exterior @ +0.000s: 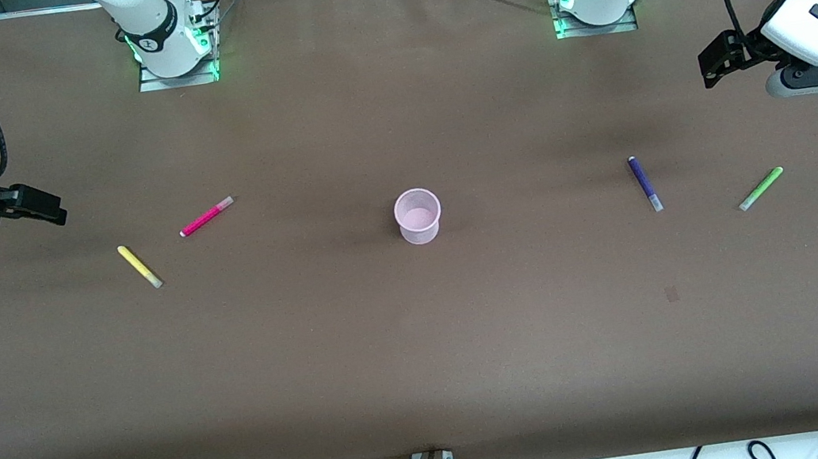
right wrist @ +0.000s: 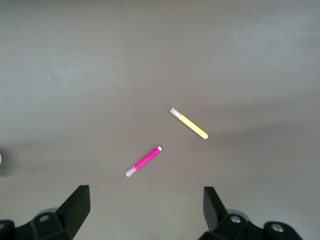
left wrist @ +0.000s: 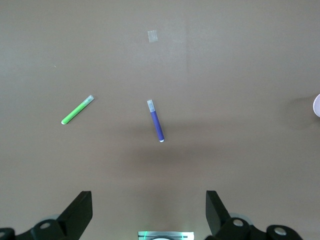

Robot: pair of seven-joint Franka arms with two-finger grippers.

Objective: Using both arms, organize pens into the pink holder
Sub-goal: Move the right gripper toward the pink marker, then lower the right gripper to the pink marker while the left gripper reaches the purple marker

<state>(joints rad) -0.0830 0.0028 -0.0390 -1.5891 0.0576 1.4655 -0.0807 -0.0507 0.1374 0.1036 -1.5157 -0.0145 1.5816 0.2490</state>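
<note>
brown table (exterior: 427, 355) runs wide under both arms, with the pink holder (exterior: 418, 216) standing upright at its middle and still without a pen in it. i see two pens toward each end: the magenta pen (exterior: 206, 216) and yellow pen (exterior: 140, 266) toward the right arm's end, the purple pen (exterior: 644, 183) and green pen (exterior: 761, 188) toward the left arm's end.

my right gripper (exterior: 42, 207) hangs in the air at its end of the table, fingers spread wide and holding nothing; in its wrist view the magenta pen (right wrist: 143, 161) lies closer to the fingers than the yellow pen (right wrist: 188, 123), its long axis slanted across the line between the fingertips. my left gripper (exterior: 714, 65) hangs likewise at the other end, released and bare; in its wrist view the purple pen (left wrist: 156, 120) lies almost centred ahead of the fingers, nearly square to the line between them, while the green pen (left wrist: 77, 110) lies off to one side, slanted.

i judge each arm should take the pens at its own end, and the right wrist needs a turn to meet the magenta pen's slant.
</note>
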